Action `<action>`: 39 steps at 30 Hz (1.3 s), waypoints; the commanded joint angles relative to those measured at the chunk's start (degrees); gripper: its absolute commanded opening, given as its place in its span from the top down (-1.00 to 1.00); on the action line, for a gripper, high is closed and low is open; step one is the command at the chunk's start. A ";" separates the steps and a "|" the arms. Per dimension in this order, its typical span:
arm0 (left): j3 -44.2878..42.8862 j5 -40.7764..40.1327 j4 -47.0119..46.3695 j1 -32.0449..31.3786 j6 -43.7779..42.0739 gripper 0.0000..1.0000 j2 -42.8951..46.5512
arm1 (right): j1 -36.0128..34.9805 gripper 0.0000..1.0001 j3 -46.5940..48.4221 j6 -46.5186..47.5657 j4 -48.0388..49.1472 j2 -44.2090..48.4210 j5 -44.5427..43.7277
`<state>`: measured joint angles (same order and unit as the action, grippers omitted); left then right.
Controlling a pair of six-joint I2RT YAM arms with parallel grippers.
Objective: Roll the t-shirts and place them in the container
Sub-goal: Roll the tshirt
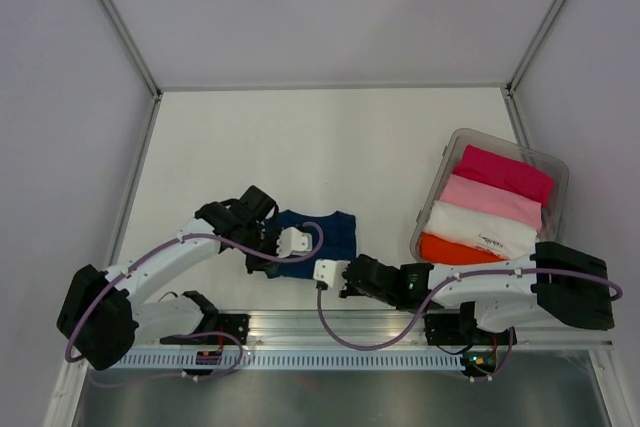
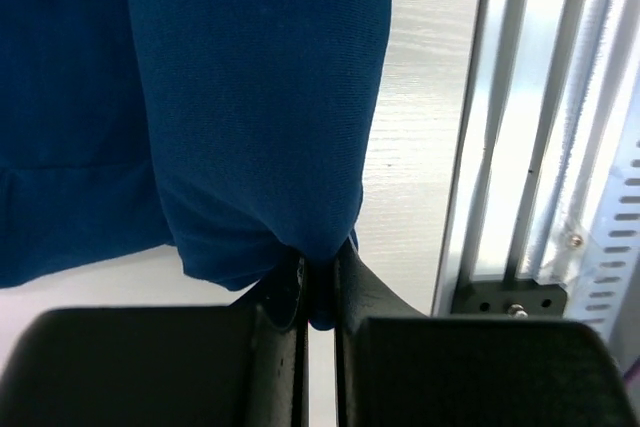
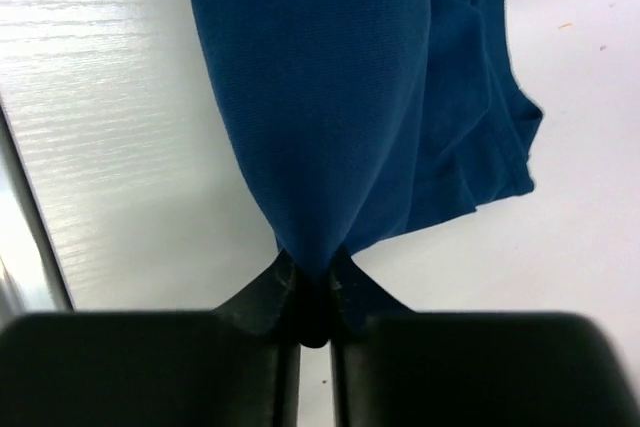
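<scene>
Left end effector [image 2: 320, 292] and right end effector [image 3: 315, 297] each pinch the navy tee [image 1: 325, 235] by its near edge. Lettering on the white tee [image 1: 480, 225] is illegible.

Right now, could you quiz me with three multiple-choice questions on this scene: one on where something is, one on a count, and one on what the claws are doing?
1. Where on the table is the clear bin? A right side; B left side; C far middle.
2. How many tees lie in it? A two; B four; C six.
3. What are the left gripper and right gripper doing? A both open; B both shut on the navy tee; C lifting the bin.

A: the top view shows it at the right.
B: magenta, pale pink, white, orange-red.
B: both wrist views show blue cloth pinched.
</scene>
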<state>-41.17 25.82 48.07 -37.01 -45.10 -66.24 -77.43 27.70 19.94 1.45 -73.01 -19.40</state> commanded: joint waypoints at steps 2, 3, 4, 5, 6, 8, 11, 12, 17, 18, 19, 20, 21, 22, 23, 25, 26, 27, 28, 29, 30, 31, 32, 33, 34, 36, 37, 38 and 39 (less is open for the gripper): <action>-4.18 7.22 5.79 1.33 -4.29 0.95 -0.47 | 2.01 0.87 3.93 -0.08 -3.90 3.13 7.95; -4.36 8.44 7.02 2.29 -5.68 0.95 -0.65 | 2.63 0.94 4.55 -0.08 -6.35 3.92 10.06; -4.79 9.06 9.03 2.82 -6.39 0.95 -1.17 | 4.46 0.99 5.16 -0.69 -7.77 5.50 15.74; -4.97 9.59 10.27 3.43 -7.19 0.95 -1.52 | 5.52 0.99 6.47 -1.04 -9.09 6.12 18.58; -5.32 10.64 11.16 4.66 -8.59 0.95 -1.87 | 8.32 1.00 7.09 -1.48 -11.54 7.00 21.57; -6.37 11.35 14.22 5.46 -10.17 0.95 -3.54 | 11.50 0.99 8.76 -3.93 -13.31 7.10 31.20; -7.87 12.06 17.13 6.60 -12.38 0.95 -6.00 | 17.12 0.99 9.38 -7.88 -14.55 5.87 43.43; -8.22 12.32 17.84 7.13 -13.25 0.95 -6.53 | 18.88 0.99 9.39 -8.95 -14.38 4.56 45.57; -9.54 11.10 18.72 8.62 -14.49 0.95 -9.61 | 23.89 1.00 8.68 -16.24 -11.83 -0.72 54.55; -9.81 11.00 18.37 9.32 -14.14 0.92 -10.22 | 24.95 0.99 8.60 -18.34 -10.69 -2.12 55.86; -10.42 10.65 17.94 9.68 -13.88 0.88 -11.62 | 27.05 0.99 8.16 -19.41 -9.90 -2.66 56.22; -10.95 10.13 17.58 9.94 -13.18 0.85 -12.24 | 28.02 0.99 7.98 -19.77 -9.11 -3.18 56.40; -11.39 9.86 16.88 10.55 -11.78 0.80 -13.82 | 30.21 0.99 7.72 -23.34 -7.45 -3.88 56.84; -12.44 9.60 16.35 10.82 -10.98 0.75 -14.44 | 31.45 0.99 7.54 -24.15 -6.30 -4.24 57.45; -12.79 9.25 15.83 11.08 -10.02 0.71 -15.23 | 32.59 0.99 7.19 -25.12 -5.50 -4.59 58.15; -13.50 8.11 13.90 11.52 -7.46 0.50 -16.55 | 35.49 0.99 7.36 -26.70 -4.53 -6.34 59.99; -13.50 7.23 13.45 11.53 -6.67 0.34 -16.64 | 36.29 1.00 8.15 -26.71 -4.79 -7.05 59.92; -13.41 6.96 13.01 11.70 -5.71 0.14 -16.82 | 36.99 1.00 8.50 -26.71 -5.84 -8.36 59.92; -13.41 6.79 12.84 11.79 -5.61 0.09 -16.65 | 37.26 0.99 9.20 -26.19 -6.02 -9.07 59.74; -13.50 6.87 12.75 12.23 -5.44 0.01 -16.64 | 37.44 1.00 9.47 -26.18 -6.46 -10.47 59.74; -13.50 7.13 12.75 12.49 -5.35 -0.10 -16.47 | 37.87 0.99 9.74 -26.18 -6.55 -11.09 60.00; -13.94 7.31 12.75 12.84 -5.35 -0.15 -16.29 | 38.14 0.99 10.26 -26.53 -6.55 -11.71 60.26; -14.20 8.01 12.92 13.37 -5.43 -0.21 -15.60 | 38.40 0.99 10.53 -27.32 -6.64 -12.58 61.14; -14.55 8.45 13.01 13.63 -5.61 -0.30 -15.15 | 39.36 1.00 10.62 -27.50 -6.29 -12.77 61.58; -14.90 8.80 12.92 13.64 -5.70 -0.36 -14.63 | 39.55 0.99 10.62 -27.59 -6.03 -12.77 61.67; -14.82 10.03 11.00 13.81 -3.95 -0.45 -13.48 | 39.98 0.99 10.53 -27.24 -5.85 -12.33 61.67; -14.21 10.56 9.94 13.81 -2.55 -0.45 -13.22 | 40.07 0.99 10.62 -27.15 -5.85 -12.24 61.85; -13.86 12.22 8.19 13.81 0.16 -0.47 -13.13 | 40.25 0.99 10.79 -26.98 -6.37 -12.41 61.94; -13.42 13.36 7.83 13.81 1.15 -0.47 -13.13 | 40.51 0.99 10.88 -26.89 -6.64 -12.50 61.85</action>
<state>-53.87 33.87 59.77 -23.42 -49.19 -81.30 -37.69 36.36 -6.81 -6.09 -85.49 40.38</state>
